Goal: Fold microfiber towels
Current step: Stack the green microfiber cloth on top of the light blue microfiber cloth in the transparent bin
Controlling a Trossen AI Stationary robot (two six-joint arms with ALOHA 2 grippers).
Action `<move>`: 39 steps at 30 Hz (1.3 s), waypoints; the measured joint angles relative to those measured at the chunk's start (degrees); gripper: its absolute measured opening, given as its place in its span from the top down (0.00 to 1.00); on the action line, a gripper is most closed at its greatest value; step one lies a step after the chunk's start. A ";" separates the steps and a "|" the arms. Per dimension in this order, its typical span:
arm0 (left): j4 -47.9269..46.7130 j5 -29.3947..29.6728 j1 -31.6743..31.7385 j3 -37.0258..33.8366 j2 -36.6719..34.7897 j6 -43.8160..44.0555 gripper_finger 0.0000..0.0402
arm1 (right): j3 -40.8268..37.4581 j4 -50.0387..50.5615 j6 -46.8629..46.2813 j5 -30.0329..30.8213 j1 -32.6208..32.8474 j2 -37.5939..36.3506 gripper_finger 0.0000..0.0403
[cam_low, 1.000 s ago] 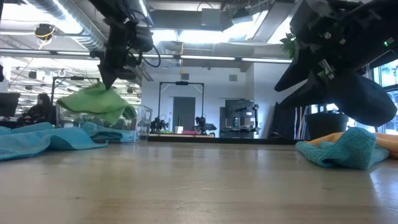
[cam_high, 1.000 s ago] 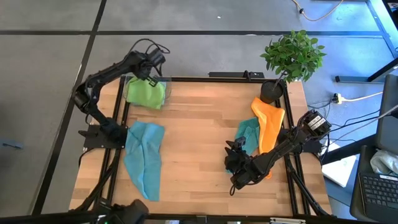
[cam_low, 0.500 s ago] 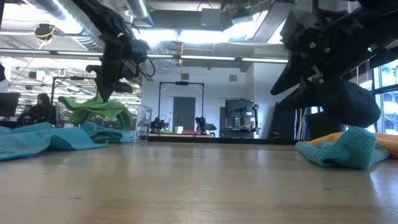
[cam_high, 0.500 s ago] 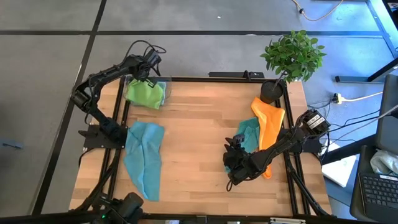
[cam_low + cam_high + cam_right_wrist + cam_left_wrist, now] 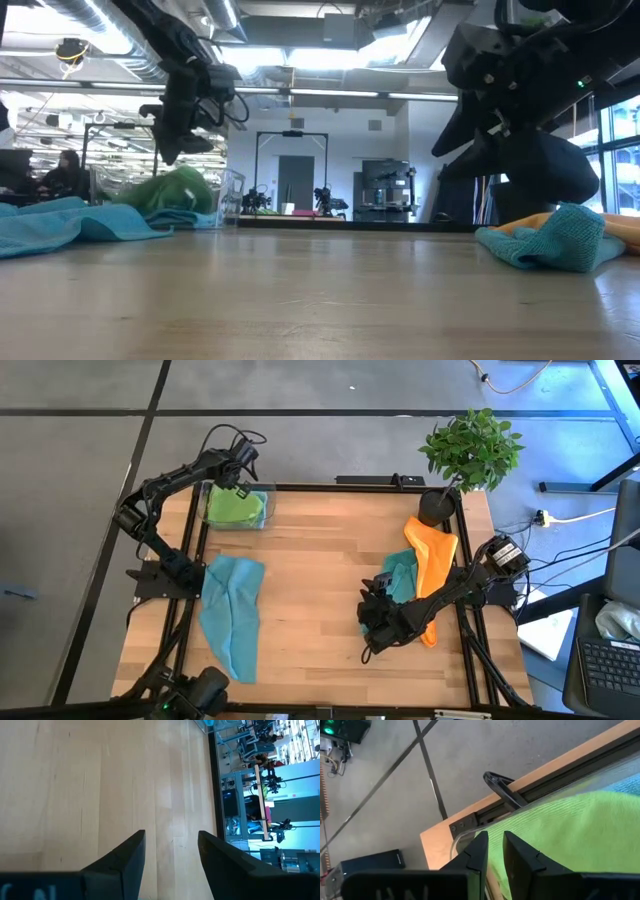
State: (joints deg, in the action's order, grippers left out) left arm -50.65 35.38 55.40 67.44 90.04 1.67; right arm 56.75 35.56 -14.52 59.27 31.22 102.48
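A lime green towel (image 5: 235, 507) lies heaped in a clear box (image 5: 264, 493) at the table's far left corner. My left gripper (image 5: 495, 842) hovers just above it (image 5: 172, 152), fingers slightly apart with nothing between them. A light blue towel (image 5: 232, 615) lies spread along the left edge. At the right, a teal towel (image 5: 400, 575) lies crumpled beside an orange towel (image 5: 432, 565). My right gripper (image 5: 368, 622) stands open over bare wood (image 5: 171, 840), on the near side of the teal towel.
A potted plant (image 5: 470, 452) stands at the far right corner, just beyond the orange towel. Bare wood (image 5: 320, 580) stretches across the table's middle. A dark frame (image 5: 190, 560) runs along the table's edges.
My left gripper has come down over the clear box with the lime green towel hanging from it, then opened and let go. The towel has dropped from hanging below the fingers into a low heap inside the box.
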 joint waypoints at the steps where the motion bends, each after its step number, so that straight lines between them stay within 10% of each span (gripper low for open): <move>1: -0.18 0.00 0.00 0.00 0.00 -0.32 0.87 | 0.00 0.01 0.00 0.00 0.00 0.00 0.54; 7: 0.21 -3.99 -1.44 0.00 0.00 -3.23 0.87 | 0.00 0.01 0.18 0.02 0.00 0.00 0.54; 13: 4.32 -22.34 -4.57 0.00 0.00 -11.20 0.88 | 0.00 0.01 1.07 -0.22 -0.37 0.00 0.54; 21: 1.19 -19.16 -4.64 0.00 0.00 -11.41 0.89 | 0.00 -0.01 1.10 -0.61 -0.37 0.00 0.54; 31: -3.85 -32.92 -4.07 0.00 5.34 -13.70 0.89 | 0.00 -0.19 2.65 -1.11 -1.53 0.00 0.54; 39: -0.63 -33.26 -4.86 0.35 14.35 -16.96 0.89 | 0.00 -0.23 2.80 -1.51 -1.47 0.00 0.54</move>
State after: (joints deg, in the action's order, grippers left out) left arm -51.28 2.12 50.53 67.79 104.39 -15.29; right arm 56.75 35.33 -11.73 57.76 29.75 102.48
